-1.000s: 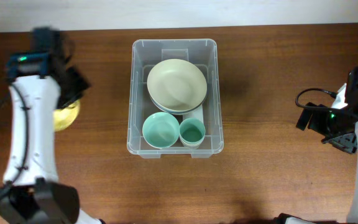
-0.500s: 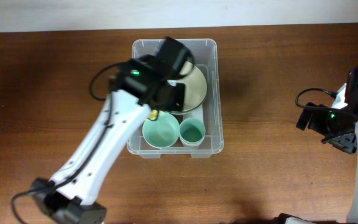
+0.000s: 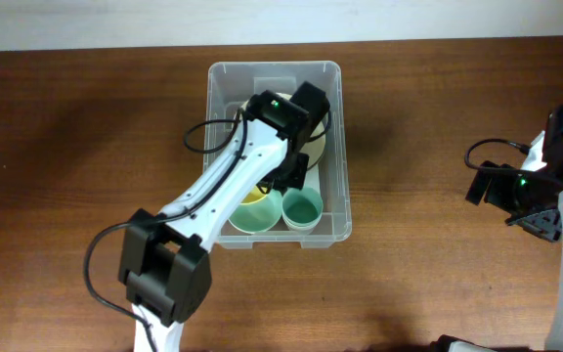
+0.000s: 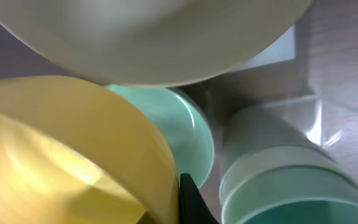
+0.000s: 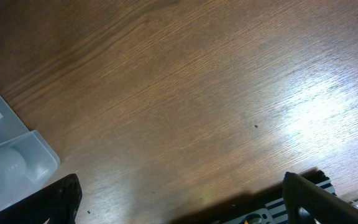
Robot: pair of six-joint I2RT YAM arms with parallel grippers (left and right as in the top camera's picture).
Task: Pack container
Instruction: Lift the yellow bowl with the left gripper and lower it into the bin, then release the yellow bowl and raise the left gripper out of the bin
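The clear plastic container (image 3: 274, 66) stands mid-table and holds a cream bowl (image 3: 317, 147), a mint bowl (image 3: 246, 221) and stacked teal cups (image 3: 303, 207). My left gripper (image 3: 270, 184) reaches down into it, shut on the rim of a yellow bowl (image 3: 253, 198), which hangs just over the mint bowl. In the left wrist view the yellow bowl (image 4: 61, 155) fills the left, its wall pinched by my left gripper (image 4: 176, 200), with the mint bowl (image 4: 190, 134) behind and the teal cups (image 4: 284, 180) to the right. My right gripper (image 5: 182, 199) is open above bare wood.
The right arm (image 3: 536, 186) stays near the table's right edge, well away from the container. A corner of the container (image 5: 11, 162) shows at the left of the right wrist view. Dark wooden tabletop (image 3: 428, 117) surrounds the bin.
The left arm swung from the table's left side into the container, carrying the yellow bowl, and now holds it over the mint bowl. The right arm has not moved.
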